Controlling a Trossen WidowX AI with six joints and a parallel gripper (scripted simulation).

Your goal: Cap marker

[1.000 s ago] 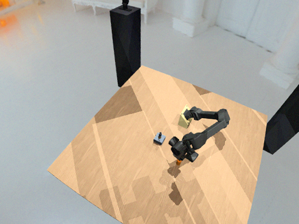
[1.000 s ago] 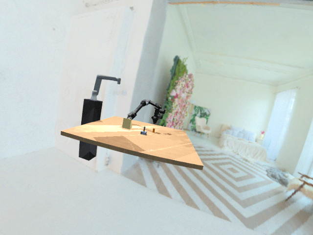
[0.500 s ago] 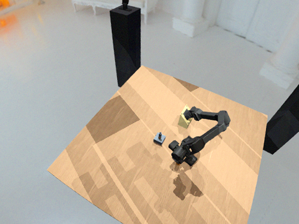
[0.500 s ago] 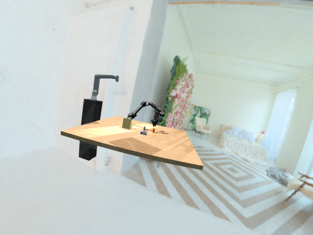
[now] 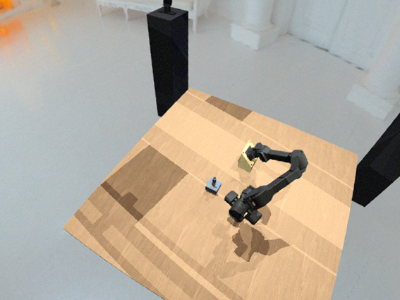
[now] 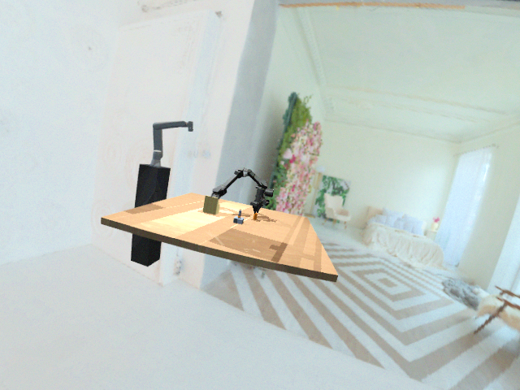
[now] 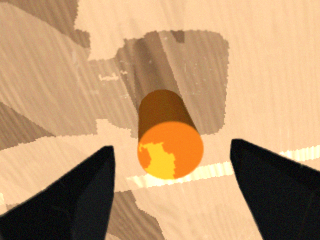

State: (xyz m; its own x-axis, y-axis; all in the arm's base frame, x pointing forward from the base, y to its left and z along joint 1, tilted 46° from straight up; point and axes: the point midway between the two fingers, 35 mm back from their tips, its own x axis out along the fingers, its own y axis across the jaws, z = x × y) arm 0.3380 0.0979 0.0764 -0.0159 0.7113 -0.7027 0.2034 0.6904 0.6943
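The orange cap (image 6: 255, 217) (image 7: 171, 150) stands upright on the table. In the top view the arm hides it. My gripper (image 6: 255, 211) (image 7: 173, 151) points down at the cap and is open. In the wrist view the cap's round top shows between the two fingertips, with a gap on each side. The fingertips are at or just above the cap's top; the exact height is hard to tell. The dark marker (image 5: 214, 181) (image 6: 240, 213) stands upright and uncapped in the blue-grey holder block (image 5: 211, 190) (image 6: 238, 220), a short way to the side of the gripper.
A pale yellow angled block (image 5: 245, 164) (image 6: 210, 205) stands by the arm's base. The wooden table (image 5: 171, 226) (image 6: 184, 231) has shadows across it. Black pillars (image 5: 168, 60) (image 6: 152, 184) stand beyond the table's edges, one with another arm on top.
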